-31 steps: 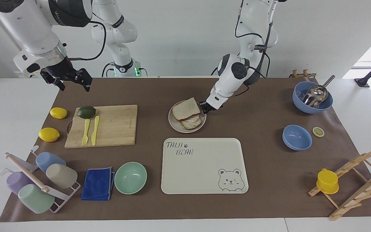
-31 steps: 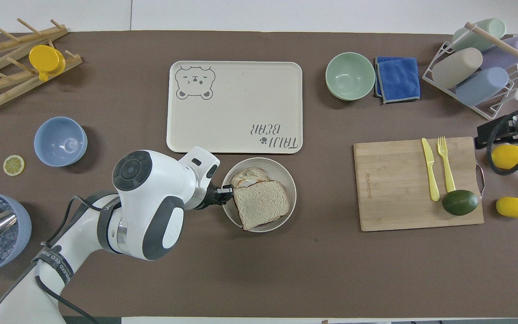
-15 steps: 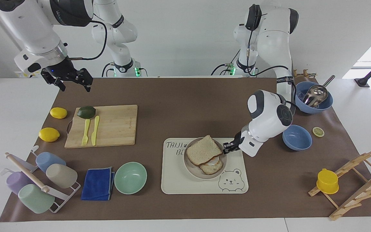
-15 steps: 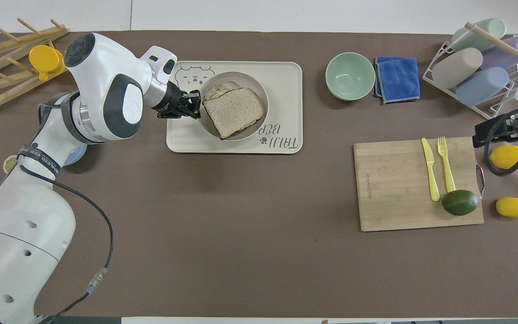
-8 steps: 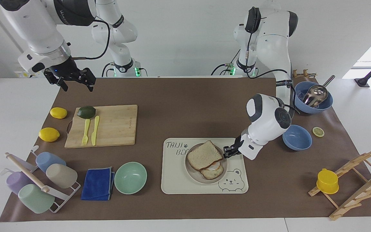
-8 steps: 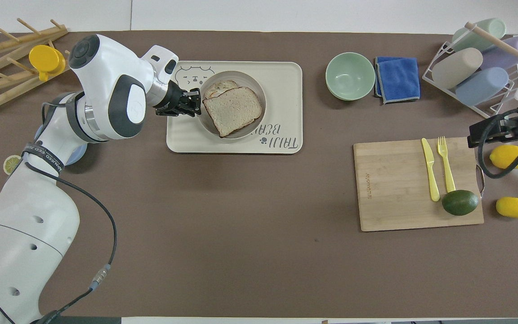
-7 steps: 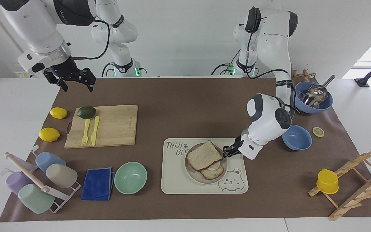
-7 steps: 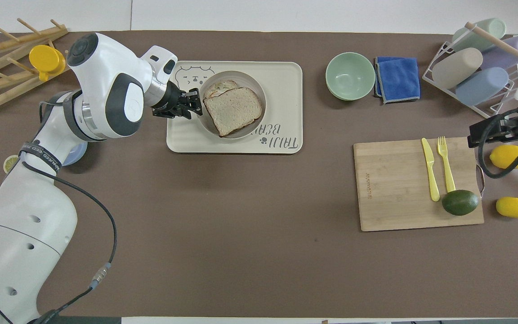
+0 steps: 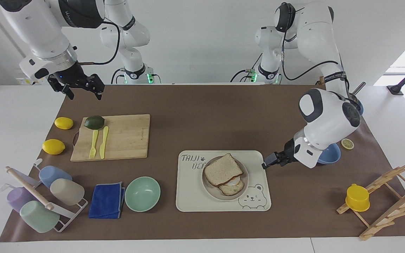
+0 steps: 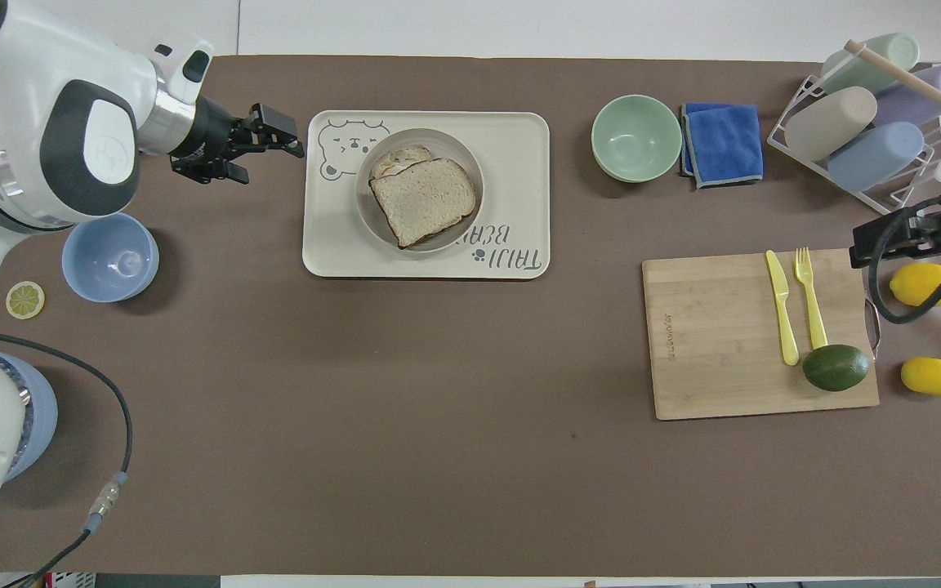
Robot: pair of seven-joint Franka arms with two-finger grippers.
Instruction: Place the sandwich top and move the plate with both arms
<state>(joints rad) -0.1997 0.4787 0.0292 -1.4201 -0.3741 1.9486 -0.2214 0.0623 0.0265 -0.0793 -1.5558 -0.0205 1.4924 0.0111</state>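
Observation:
The plate (image 9: 244, 175) sits on the cream bear tray (image 9: 195, 196). On it the sandwich top (image 9: 222, 169) lies over the egg toast (image 9: 232, 188), which sticks out from under it. The overhead view shows the same plate (image 10: 470, 163), sandwich top (image 10: 423, 200) and tray (image 10: 519, 163). My left gripper (image 9: 266, 163) is open and empty, off the tray's edge toward the left arm's end, apart from the plate; it also shows in the overhead view (image 10: 266, 149). My right gripper (image 9: 83, 90) is open and empty, waiting in the air over the table's edge near the cutting board.
A mint-green bowl (image 9: 142, 194) and a blue cloth (image 9: 107, 200) lie beside the tray. A cutting board (image 9: 121, 137) holds an avocado, fork and knife, with two lemons beside it. A blue bowl (image 10: 109, 257) sits under my left arm. A cup rack and a wooden rack stand at the table's ends.
My left gripper carried the plate from the table's middle onto the bear tray, let go of its rim and pulled back toward the left arm's end. The right gripper barely moved.

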